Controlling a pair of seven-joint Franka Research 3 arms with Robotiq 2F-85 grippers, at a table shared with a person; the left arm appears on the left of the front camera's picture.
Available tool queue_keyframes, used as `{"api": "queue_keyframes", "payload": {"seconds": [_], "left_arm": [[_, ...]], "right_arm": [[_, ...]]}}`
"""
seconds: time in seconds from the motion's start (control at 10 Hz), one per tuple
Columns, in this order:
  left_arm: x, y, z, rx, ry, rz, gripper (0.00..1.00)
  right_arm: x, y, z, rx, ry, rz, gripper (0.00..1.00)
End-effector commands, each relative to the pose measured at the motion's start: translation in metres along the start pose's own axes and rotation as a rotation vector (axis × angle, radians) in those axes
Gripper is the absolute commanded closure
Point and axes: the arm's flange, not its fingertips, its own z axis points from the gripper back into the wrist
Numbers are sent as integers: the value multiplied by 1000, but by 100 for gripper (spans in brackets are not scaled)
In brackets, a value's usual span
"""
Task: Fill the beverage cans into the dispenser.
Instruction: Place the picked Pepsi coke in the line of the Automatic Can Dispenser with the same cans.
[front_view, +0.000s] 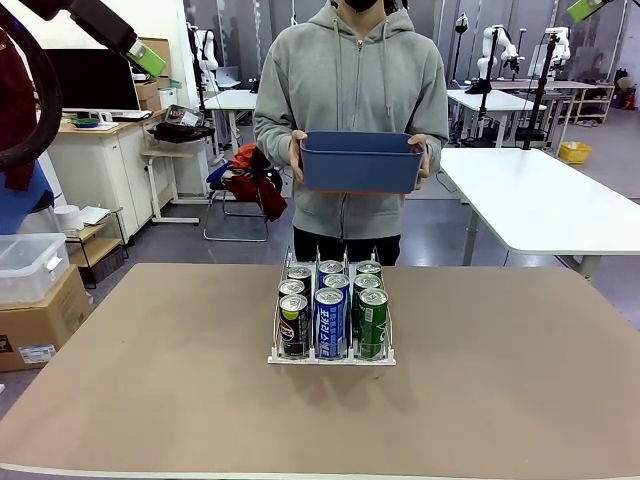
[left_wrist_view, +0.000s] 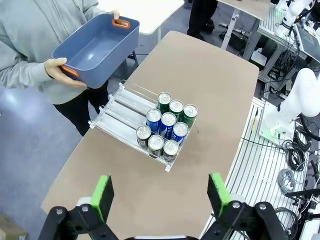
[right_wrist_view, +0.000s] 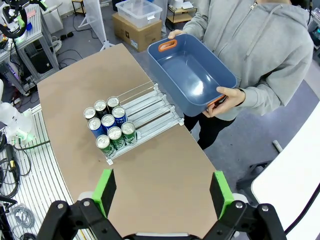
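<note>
1. Left gripper (left_wrist_view: 159, 194): I see the jaws spread wide, green pads (left_wrist_view: 102, 195) well apart, nothing between them and touching nothing. It hangs high over the table (left_wrist_view: 210, 75).
2. Right gripper (right_wrist_view: 162, 192): same, jaws fully spread, empty, no contact. Also high above the table.
3. Dispenser (front_view: 331, 354) sits near the middle of the table, its front end toward my side, white base flat on the brown top.
4. Beverage cans (front_view: 330, 322) stand upright in all three lanes, three deep, nine total, bunched at the robot-side end. In the front view the left lane is dark cans, the middle lane blue-and-white cans (left_wrist_view: 168, 123), the right lane green cans (right_wrist_view: 117, 137).
5. From the wrist views, the person-side half of each lane is bare clear plastic with wire dividers.
6. A person in a grey hoodie stands at the far edge of the table, holding a blue bin (front_view: 361, 161) in both hands at chest height, clear of the table. The left wrist view looks into the bin: inside looks empty, orange grips at both ends.
7. Table surface around the dispenser is bare; nothing sits between either gripper and the cans below.
</note>
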Motion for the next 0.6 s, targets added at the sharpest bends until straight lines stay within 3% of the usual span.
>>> {"api": "queue_keyframes", "payload": {"seconds": [0.0,0.5], "left_arm": [[-1,1,1,-10,-8,-2,0],[-1,1,1,-10,-8,-2,0]], "right_arm": [[0,1,-2,-7,-23,-7,0],[0,1,-2,-7,-23,-7,0]]}}
